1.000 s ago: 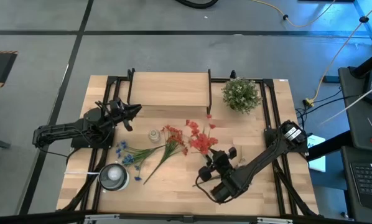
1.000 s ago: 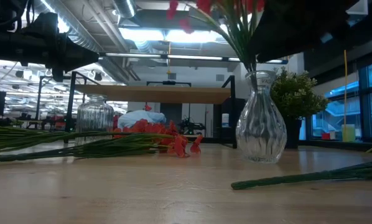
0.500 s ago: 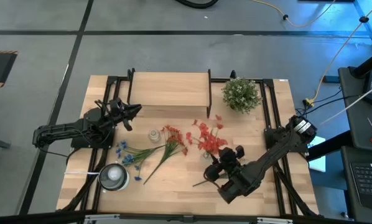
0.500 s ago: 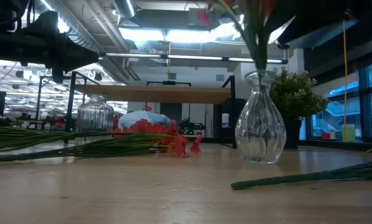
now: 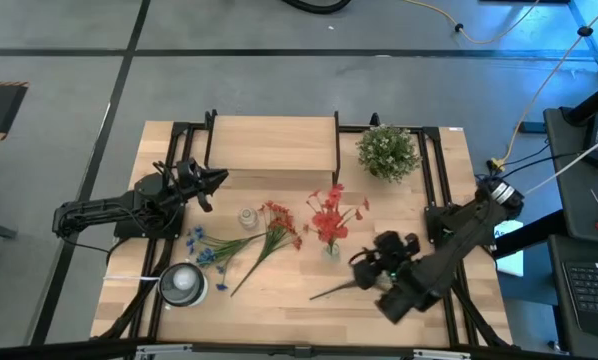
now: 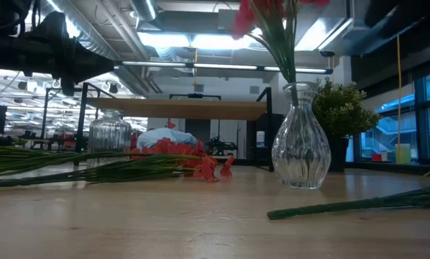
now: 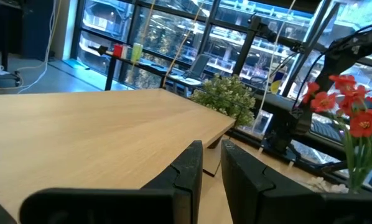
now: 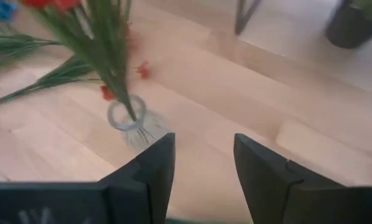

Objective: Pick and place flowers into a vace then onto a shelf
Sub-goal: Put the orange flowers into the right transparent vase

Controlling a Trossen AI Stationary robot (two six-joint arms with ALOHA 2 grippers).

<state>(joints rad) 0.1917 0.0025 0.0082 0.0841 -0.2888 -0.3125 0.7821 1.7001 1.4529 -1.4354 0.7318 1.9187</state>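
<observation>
A clear glass vase (image 5: pixel 330 247) (image 6: pixel 300 144) (image 8: pixel 135 126) stands on the table with a bunch of red-orange flowers (image 5: pixel 329 214) (image 6: pixel 267 16) in its neck. My right gripper (image 5: pixel 362 266) (image 8: pixel 204 168) is open, just right of and nearer than the vase, touching nothing. More loose flowers lie flat on the table: red-orange ones (image 5: pixel 278 224), blue ones (image 5: pixel 203 248) and a green stem (image 5: pixel 331 290) (image 6: pixel 359 204) with white flowers. My left gripper (image 5: pixel 215 181) (image 7: pixel 212 163) is slightly open and hovers by the shelf's (image 5: pixel 272 145) left near corner.
The bushy green plant (image 5: pixel 387 151) stands at the far right, beside the shelf. A small ribbed glass jar (image 5: pixel 247 216) (image 6: pixel 109 132) stands between the loose blue and red-orange blooms. A round container with a white top (image 5: pixel 183 283) sits near the left near corner. Black frame rails run along both table sides.
My right gripper has drawn back from above the vase toward the table's right edge. The red-orange bunch has stayed in the vase, and its blooms have swung from the left toward the far side. The vase has kept its place.
</observation>
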